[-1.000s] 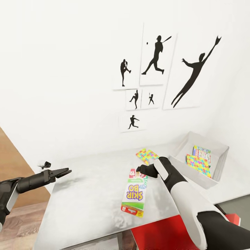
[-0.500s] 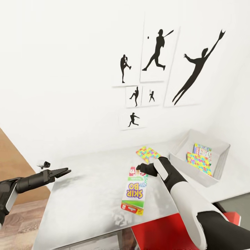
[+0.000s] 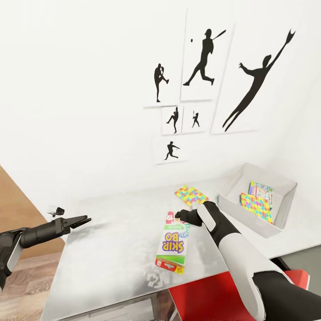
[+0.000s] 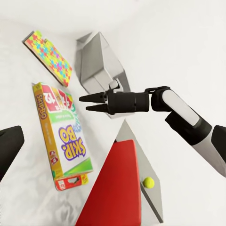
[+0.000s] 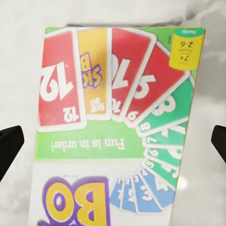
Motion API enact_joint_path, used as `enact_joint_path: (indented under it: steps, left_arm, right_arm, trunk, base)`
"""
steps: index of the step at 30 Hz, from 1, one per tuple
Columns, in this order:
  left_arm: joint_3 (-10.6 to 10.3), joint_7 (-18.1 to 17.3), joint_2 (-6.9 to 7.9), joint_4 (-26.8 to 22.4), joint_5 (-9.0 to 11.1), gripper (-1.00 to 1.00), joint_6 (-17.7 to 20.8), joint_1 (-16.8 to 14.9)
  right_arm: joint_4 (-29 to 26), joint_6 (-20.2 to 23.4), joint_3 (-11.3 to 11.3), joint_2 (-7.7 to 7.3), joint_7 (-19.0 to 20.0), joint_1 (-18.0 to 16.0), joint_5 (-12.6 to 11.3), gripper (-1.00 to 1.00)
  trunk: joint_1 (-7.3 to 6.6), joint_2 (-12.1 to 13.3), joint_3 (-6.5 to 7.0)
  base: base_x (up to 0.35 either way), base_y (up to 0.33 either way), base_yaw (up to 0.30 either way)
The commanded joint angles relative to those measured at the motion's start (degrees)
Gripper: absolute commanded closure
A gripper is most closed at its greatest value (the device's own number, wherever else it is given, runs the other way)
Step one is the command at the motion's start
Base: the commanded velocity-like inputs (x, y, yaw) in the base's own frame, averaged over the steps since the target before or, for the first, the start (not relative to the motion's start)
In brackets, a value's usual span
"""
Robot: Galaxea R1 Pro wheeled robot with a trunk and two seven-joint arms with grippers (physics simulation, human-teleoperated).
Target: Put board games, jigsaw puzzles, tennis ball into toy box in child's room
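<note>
Hovering just above the far end of the Skip-Bo board game (image 3: 172, 243), the right claw (image 3: 179, 216) has its fingers spread apart. That box lies flat mid-counter (image 3: 111, 249). One jigsaw puzzle (image 3: 191, 195) lies beyond it; another (image 3: 256, 207) sits inside the toy box (image 3: 232, 187) near the right edge. The left claw (image 3: 84, 220), fingers apart, hangs over the counter's left edge.

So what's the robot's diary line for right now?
right gripper: open above Skip-Bo box | left gripper: open, idle | toy box: one puzzle inside
</note>
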Motion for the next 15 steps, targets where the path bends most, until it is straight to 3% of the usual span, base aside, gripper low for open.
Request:
enact_joint_path:
  steps: [1, 15]
  left_arm:
    - [-0.01, -0.22, 0.00, 0.01, -0.02, -1.00, 0.61, -0.04]
    - [-0.01, -0.22, -0.11, -0.01, -0.02, -1.00, 0.61, -0.04]
  right_arm:
    - [-0.07, 0.14, 0.22, -0.03, -0.54, -0.06, -0.61, -1.00]
    - [-0.14, 0.06, 0.12, 0.06, -0.54, -0.09, -0.61, -1.00]
  trunk:
    - [0.03, -0.12, -0.21]
    - [0.03, -0.12, -1.53]
  base:
    - [0.000, 0.000, 0.000]
    - [0.000, 0.000, 0.000]
